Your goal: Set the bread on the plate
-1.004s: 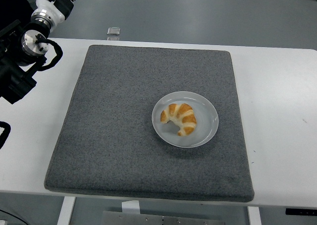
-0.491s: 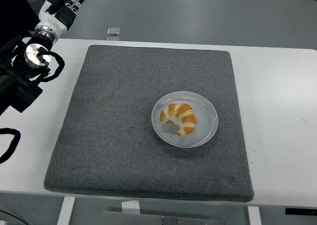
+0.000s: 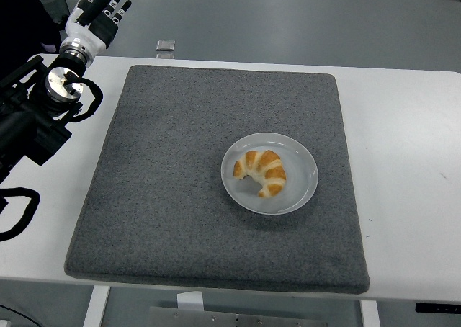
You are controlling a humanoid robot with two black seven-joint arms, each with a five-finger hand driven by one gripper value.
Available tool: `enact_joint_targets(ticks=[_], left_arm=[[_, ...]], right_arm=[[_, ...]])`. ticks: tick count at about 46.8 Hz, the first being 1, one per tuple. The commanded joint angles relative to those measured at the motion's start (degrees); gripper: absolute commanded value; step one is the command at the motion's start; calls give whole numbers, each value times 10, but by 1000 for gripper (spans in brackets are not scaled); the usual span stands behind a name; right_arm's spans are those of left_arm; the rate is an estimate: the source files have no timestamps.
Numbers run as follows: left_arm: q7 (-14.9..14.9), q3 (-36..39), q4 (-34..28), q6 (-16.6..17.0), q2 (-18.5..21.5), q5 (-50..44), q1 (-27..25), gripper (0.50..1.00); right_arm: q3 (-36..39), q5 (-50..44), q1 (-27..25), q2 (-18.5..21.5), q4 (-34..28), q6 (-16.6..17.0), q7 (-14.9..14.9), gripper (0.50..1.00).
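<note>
Grey flooring lay beyond a white table [image 3: 403,111] whose middle was covered by a large dark grey mat [image 3: 166,197]. From the head view, the only one given, the left hand [image 3: 101,6] was raised at the picture's upper left corner, above the table's far left edge, fingers spread and straight, grasping nothing. Its black arm [image 3: 32,122] ran down along the left edge. The right hand was nowhere in the picture.

Well away from that hand, down and to its right across most of the mat, sat a pale round plate [image 3: 306,161], and the bread [image 3: 262,171], a curved golden croissant with pale stripes, lay inside it, resting on the plate's floor, nearer its left side than its right. Just to the hand's right, at the far table edge, lay a small square grey object [image 3: 166,45].

Over the last second the left arm had swung further into view: earlier the fingers were partly cut off at the top edge, now nearly the whole hand was visible and had slid rightward and downward. The croissant and plate had not shifted at all. I judged the placement done, with the arm merely repositioning while empty; nothing remained but to keep clear of the plate
</note>
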Motion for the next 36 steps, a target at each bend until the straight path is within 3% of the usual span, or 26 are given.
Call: enact_joint_targets(ticks=[1,36], left_arm=[[-1,-1,1,1,-8,0,-2,1000],[-6,0,25,5,-29,1,-2,1000]], right_arm=[[0,0,0,0,0,0,0,930],[-3,2,-6,0,1,3,3,930]])
